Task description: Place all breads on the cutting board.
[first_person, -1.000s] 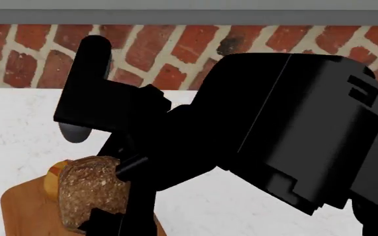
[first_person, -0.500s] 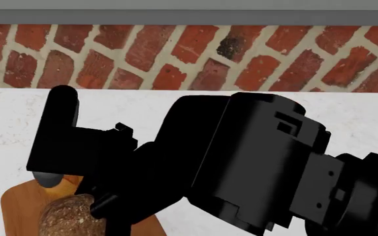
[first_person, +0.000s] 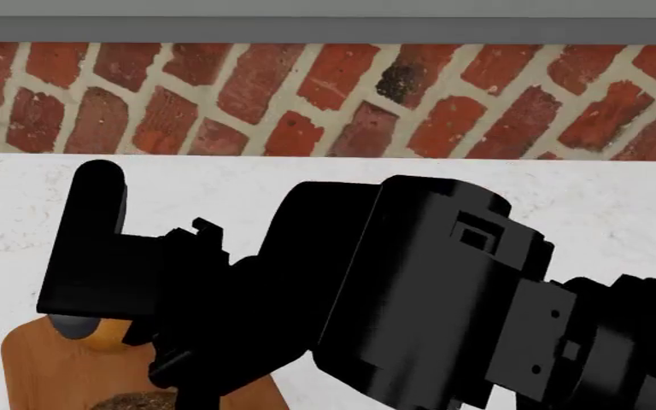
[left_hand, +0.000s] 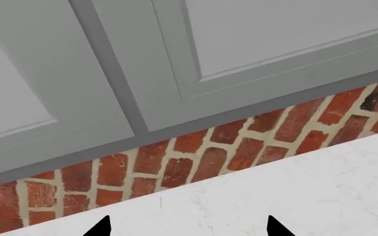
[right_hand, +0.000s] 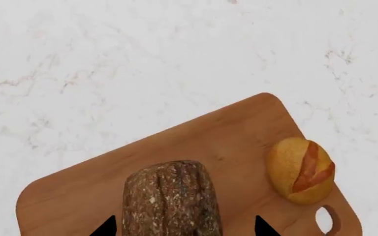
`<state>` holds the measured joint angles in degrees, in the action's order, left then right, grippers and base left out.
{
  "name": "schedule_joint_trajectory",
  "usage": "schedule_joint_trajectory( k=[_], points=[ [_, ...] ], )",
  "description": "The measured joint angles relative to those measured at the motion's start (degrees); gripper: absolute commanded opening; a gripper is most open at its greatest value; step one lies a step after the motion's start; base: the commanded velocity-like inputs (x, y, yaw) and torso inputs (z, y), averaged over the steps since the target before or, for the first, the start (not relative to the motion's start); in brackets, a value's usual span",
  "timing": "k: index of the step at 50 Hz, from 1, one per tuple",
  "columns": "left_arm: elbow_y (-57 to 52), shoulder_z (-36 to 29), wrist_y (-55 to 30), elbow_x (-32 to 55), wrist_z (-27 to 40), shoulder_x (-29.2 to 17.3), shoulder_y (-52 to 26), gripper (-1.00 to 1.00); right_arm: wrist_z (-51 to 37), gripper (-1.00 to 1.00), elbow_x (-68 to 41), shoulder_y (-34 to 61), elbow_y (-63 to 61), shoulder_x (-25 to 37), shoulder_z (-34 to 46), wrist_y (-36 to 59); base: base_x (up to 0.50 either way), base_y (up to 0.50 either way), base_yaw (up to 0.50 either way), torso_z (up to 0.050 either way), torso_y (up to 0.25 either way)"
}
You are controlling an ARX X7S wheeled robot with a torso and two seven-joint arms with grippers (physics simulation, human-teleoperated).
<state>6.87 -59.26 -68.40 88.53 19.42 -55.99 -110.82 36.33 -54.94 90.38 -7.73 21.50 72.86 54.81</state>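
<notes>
The cutting board (right_hand: 196, 147) lies on the white marble counter, and both breads are on it. In the right wrist view the dark brown, coarse bread (right_hand: 171, 196) rests between the tips of my right gripper (right_hand: 183, 227). The gripper is open, with a gap on each side of the bread. The golden-orange roll (right_hand: 300, 169) sits near the board's handle hole. The head view has my right arm covering part of the board (first_person: 43, 367), leaving much of its surface, part of the roll (first_person: 106, 335) and the top of the dark bread (first_person: 134, 400) visible. My left gripper (left_hand: 187, 227) is open and empty.
A red brick wall (first_person: 328, 102) runs along the back of the marble counter (first_person: 9, 213). Grey cabinet doors (left_hand: 175, 49) hang above the bricks in the left wrist view. My right arm (first_person: 419, 299) reaches across the head view from the right.
My right arm has come down and to the left over the board. The dark bread has dropped from mid-height to the bottom edge of the head view.
</notes>
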Motion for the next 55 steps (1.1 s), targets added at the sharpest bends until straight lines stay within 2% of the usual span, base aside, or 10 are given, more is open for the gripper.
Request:
schedule_joint_trajectory(
  k=[18, 33, 44, 55],
  points=[
    [-0.3, 0.4, 0.2, 0.7, 0.9, 0.0, 0.3, 1.00, -1.7, 1.00, -6.6, 6.7, -7.2, 7.4, -5.9, 5.0, 0.02, 0.00, 0.00, 0.000, 0.000],
    [-3.0, 2.5, 2.9, 4.1, 3.0, -2.0, 2.5, 1.00, -5.5, 1.00, -11.7, 8.9, -10.4, 15.1, -12.7, 5.5, 0.03, 0.00, 0.00, 0.000, 0.000],
    [-8.8, 4.4, 5.4, 7.0, 6.0, -4.5, 4.2, 1.00, -11.8, 1.00, -15.7, 8.5, -12.9, 20.4, -18.3, 4.3, 0.03, 0.00, 0.00, 0.000, 0.000],
    [-18.5, 6.3, 9.3, 9.2, 12.0, -8.2, 6.5, 1.00, -21.0, 1.00, -20.6, 6.0, -15.9, 26.3, -24.4, 1.5, 0.03, 0.00, 0.00, 0.000, 0.000]
  ],
)
